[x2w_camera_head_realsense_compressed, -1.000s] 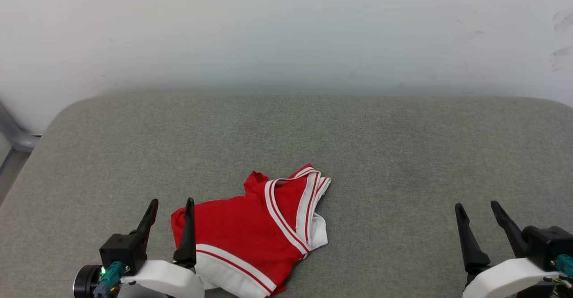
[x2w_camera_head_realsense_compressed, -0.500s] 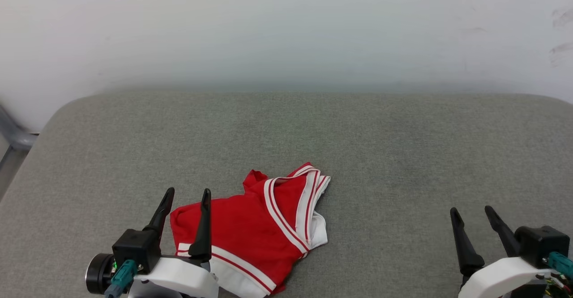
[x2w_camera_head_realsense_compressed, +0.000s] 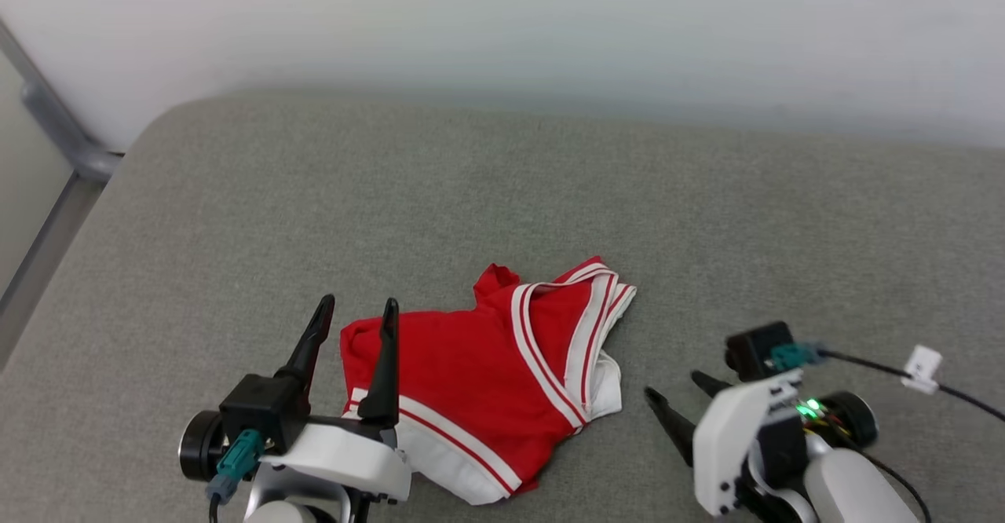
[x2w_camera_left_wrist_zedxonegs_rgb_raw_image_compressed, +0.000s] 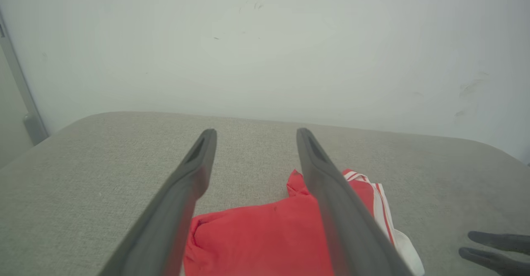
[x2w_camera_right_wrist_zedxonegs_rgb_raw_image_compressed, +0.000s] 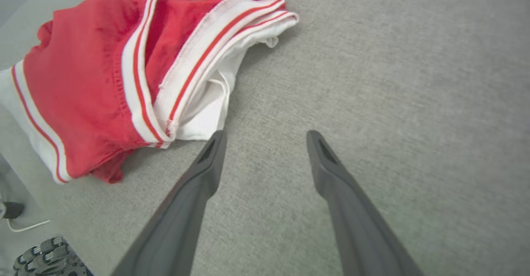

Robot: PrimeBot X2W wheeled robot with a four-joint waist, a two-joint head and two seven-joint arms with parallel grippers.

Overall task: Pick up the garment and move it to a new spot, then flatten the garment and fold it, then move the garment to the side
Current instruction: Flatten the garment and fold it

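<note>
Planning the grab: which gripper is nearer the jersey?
Right. The left gripper hovers high over the jersey, one finger across red fabric; the right gripper is low, pointing at bare cushion beside its white fabric.

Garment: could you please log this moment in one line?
garment: crumpled on grey surface; left gripper: jaws open, above garment's edge; right gripper: jaws open, beside garment
</note>
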